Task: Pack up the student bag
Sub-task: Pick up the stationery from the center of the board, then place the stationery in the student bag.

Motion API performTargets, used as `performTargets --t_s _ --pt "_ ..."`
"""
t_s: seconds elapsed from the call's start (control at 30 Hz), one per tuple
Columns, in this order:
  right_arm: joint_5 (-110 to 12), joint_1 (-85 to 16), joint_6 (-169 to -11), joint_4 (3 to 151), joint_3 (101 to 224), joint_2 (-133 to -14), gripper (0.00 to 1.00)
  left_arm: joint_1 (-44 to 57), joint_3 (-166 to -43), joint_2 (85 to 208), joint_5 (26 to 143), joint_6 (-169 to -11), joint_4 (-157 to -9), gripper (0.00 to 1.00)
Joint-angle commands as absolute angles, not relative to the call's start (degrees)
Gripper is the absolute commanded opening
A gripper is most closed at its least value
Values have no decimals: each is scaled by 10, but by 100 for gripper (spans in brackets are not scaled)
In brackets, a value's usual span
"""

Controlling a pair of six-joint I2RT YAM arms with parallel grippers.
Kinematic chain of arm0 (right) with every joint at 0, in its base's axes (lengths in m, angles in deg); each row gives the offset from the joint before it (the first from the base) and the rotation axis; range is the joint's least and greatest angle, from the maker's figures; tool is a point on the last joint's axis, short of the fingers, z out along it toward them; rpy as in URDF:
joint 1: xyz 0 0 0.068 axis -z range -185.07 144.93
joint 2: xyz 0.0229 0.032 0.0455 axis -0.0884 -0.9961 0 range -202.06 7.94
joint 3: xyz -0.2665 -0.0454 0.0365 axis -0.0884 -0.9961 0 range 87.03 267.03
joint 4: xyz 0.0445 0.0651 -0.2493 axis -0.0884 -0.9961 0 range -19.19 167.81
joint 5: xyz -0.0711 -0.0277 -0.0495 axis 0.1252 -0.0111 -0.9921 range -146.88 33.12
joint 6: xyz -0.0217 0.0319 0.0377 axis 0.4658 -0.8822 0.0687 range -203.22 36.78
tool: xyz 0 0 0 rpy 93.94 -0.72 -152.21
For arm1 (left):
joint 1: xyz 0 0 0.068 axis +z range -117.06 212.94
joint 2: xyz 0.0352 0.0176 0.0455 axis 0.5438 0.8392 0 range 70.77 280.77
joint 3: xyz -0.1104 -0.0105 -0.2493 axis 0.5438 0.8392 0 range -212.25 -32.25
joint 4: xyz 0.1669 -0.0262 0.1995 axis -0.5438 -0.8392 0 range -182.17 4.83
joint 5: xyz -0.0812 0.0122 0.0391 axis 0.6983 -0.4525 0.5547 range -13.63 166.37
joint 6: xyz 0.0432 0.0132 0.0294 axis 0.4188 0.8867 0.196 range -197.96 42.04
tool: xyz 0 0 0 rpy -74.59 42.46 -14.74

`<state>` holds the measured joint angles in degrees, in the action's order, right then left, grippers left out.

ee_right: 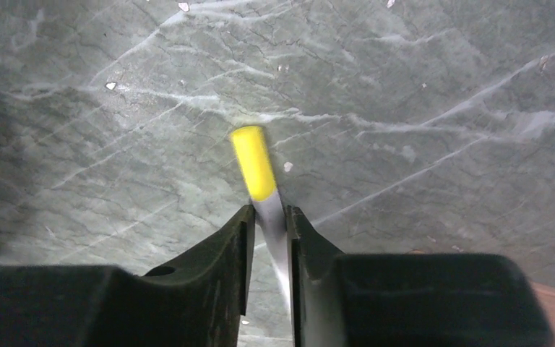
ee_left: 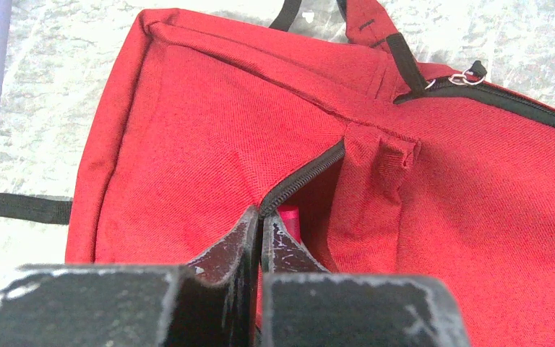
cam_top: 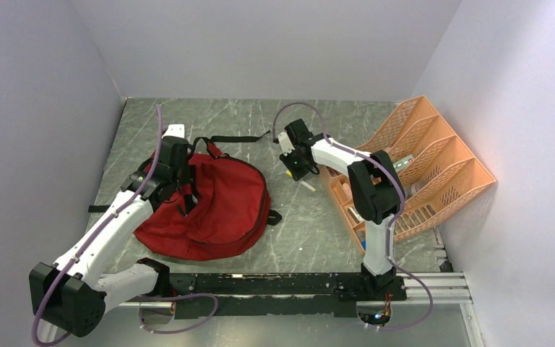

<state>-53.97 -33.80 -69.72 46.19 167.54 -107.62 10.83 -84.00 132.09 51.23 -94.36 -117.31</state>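
The student bag [cam_top: 220,210], dark red with black straps, lies at the left of the table. My left gripper [cam_top: 182,173] is shut on the black zipper edge of the bag's opening; in the left wrist view the fingertips pinch it [ee_left: 261,220] on the red fabric [ee_left: 209,130]. A pink object [ee_left: 290,218] shows inside the opening. My right gripper [cam_top: 296,170] is to the right of the bag. Its jaws [ee_right: 269,211] are closing on a marker [ee_right: 253,163] with a pale barrel and a yellow cap, which pokes out past the tips over the table. The marker's other end [cam_top: 307,186] shows below that gripper.
An orange plastic desk organiser [cam_top: 433,166] with several slanted trays stands at the right, against the wall, with small items in it. A black strap [cam_top: 240,138] trails from the bag's top, another [ee_left: 22,207] off its left side. Walls close in the table on three sides.
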Motion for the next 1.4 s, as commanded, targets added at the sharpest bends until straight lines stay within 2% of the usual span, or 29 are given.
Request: performTargets --t_s 0.0,0.13,0.17,0.33,0.6,0.7,0.87,0.93,1.03,1.37 --pt "-537 -335 -725 455 1667 -1084 21 117 -840 1318 517 -938 -1143 5" --pt "-538 -336 -748 449 1669 -1087 1 119 -841 1319 519 -937 -1142 5" --pt "-538 -335 -753 449 1670 -1087 0 119 -840 1319 519 -937 -1143 5" --pt "-531 -336 -782 457 1669 -1056 0 118 -841 1319 521 -937 -1142 5" --pt "-591 -342 -879 475 1693 -928 0 119 -841 1317 521 -937 -1141 5" --pt "-554 -343 -944 531 1667 -861 0 120 -841 1315 520 -938 -1143 5" --pt "-423 -358 -1114 689 1598 -795 0 120 -841 1314 518 -938 -1143 5" --pt "-405 -379 -1177 742 1574 -787 0 120 -840 1313 518 -939 -1143 5" --pt "-440 -425 -1244 775 1559 -789 0 120 -840 1311 517 -938 -1142 5" --pt "-471 -556 -1348 860 1560 -866 0 121 -840 1309 517 -939 -1143 5"
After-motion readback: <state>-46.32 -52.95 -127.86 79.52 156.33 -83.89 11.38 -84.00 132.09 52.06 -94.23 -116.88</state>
